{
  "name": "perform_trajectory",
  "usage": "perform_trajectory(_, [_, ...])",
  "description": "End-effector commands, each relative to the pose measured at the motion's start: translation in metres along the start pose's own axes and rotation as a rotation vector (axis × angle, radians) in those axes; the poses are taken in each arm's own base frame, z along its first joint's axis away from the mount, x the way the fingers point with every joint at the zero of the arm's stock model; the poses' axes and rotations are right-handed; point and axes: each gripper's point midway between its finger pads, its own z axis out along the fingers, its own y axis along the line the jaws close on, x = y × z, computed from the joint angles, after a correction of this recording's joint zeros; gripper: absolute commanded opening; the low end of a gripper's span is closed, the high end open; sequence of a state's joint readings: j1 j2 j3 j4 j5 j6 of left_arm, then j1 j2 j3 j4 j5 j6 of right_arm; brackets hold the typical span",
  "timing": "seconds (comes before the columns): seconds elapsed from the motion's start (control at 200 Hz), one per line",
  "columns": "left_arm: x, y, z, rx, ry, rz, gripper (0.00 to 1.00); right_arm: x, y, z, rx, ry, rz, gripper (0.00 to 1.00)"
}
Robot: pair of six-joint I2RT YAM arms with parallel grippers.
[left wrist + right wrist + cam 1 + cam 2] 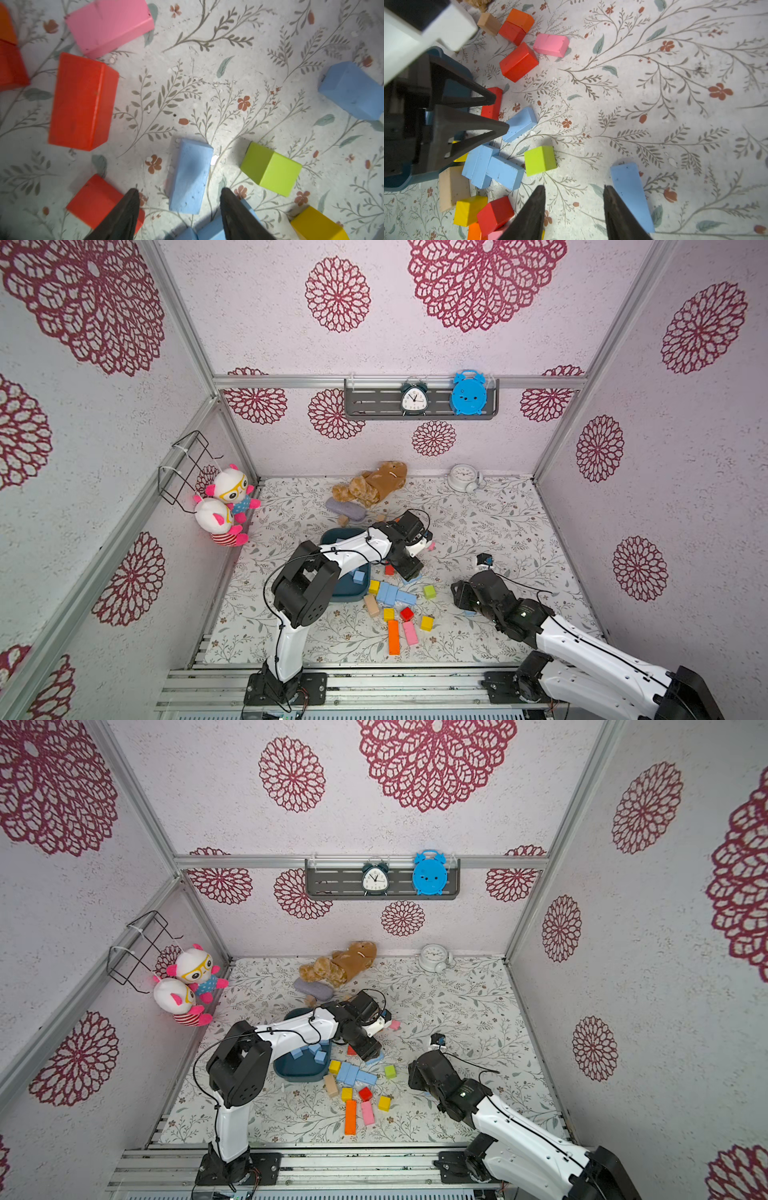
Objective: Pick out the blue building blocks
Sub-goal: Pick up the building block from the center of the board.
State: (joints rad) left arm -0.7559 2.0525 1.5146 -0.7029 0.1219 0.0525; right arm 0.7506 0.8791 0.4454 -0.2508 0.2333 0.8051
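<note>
Top views: blue building blocks (pixel 388 593) clustered on floral mat (pixel 498 531) just beside teal tray (pixel 347 598), few more inside tray; L arm (pixel 357 547) reaches across tray.
L wrist: left gripper (pixel 179 190) jaws apart, one blue brick (pixel 190 176) lies btwn tips, gap either side; green cube (pixel 270 168) near it.
R wrist: right gripper (pixel 573 190) jaws apart, empty; another blue brick (pixel 629 191) just beside one finger (pixel 618 212).
</note>
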Motion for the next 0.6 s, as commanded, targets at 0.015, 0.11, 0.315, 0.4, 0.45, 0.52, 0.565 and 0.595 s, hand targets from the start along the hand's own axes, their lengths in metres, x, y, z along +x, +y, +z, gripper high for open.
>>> perform_trajectory(0.015, [0.004, -0.002, 0.010, -0.019, 0.053, 0.027, 0.66, -0.002, -0.009, -0.004, 0.019, -0.030, 0.042, 0.49])
perform_trajectory(0.11, [0.005, -0.004, 0.019, -0.030, 0.075, 0.038, 0.66, 0.001, -0.013, -0.005, 0.019, -0.034, 0.052, 0.48])
perform_trajectory(0.315, [0.010, -0.003, 0.035, -0.046, 0.121, 0.048, 0.51, 0.004, -0.018, -0.008, 0.011, -0.043, 0.075, 0.46])
perform_trajectory(0.4, [0.011, -0.005, 0.036, -0.041, 0.127, 0.051, 0.43, 0.004, -0.019, -0.009, 0.011, -0.049, 0.079, 0.45])
perform_trajectory(0.45, [0.011, -0.005, 0.035, -0.042, 0.128, 0.048, 0.38, 0.004, -0.020, -0.009, 0.012, -0.051, 0.086, 0.44])
perform_trajectory(0.52, [0.008, -0.005, 0.031, -0.043, 0.118, 0.042, 0.31, 0.003, -0.018, -0.010, 0.004, -0.055, 0.091, 0.44])
perform_trajectory(0.565, [0.004, -0.005, 0.026, -0.043, 0.105, 0.034, 0.28, 0.002, -0.012, -0.009, -0.021, -0.052, 0.087, 0.43])
perform_trajectory(0.595, [0.002, -0.005, 0.022, -0.041, 0.095, 0.026, 0.27, 0.001, -0.008, -0.009, -0.039, -0.047, 0.083, 0.43])
